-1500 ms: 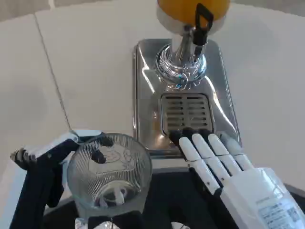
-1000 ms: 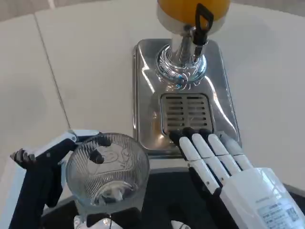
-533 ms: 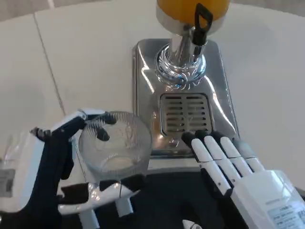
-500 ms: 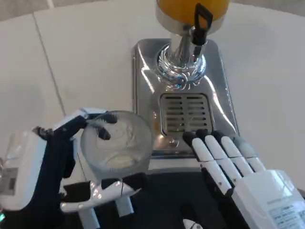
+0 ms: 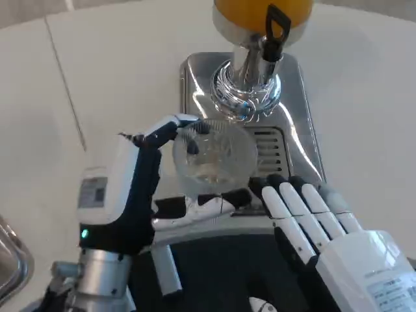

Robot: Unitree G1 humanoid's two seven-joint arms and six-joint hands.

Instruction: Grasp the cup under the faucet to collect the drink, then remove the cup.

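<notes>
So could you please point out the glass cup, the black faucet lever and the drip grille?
glass cup (image 5: 214,159), head view, ribbed inside.
black faucet lever (image 5: 277,25), head view, its loop.
drip grille (image 5: 272,151), head view, slotted right half.

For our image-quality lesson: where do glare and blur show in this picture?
Head view: bright glare streaks the chrome dispenser base and column; the clear glass cup held by the left hand looks soft and blurred; the right hand is sharper.

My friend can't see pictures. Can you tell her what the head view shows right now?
The robot's left hand holds a clear glass cup over the silver drip tray, just in front of the dispenser's faucet. The right hand rests flat at the tray's front edge, fingers straight. Orange drink fills the dispenser's tank at the top.
</notes>
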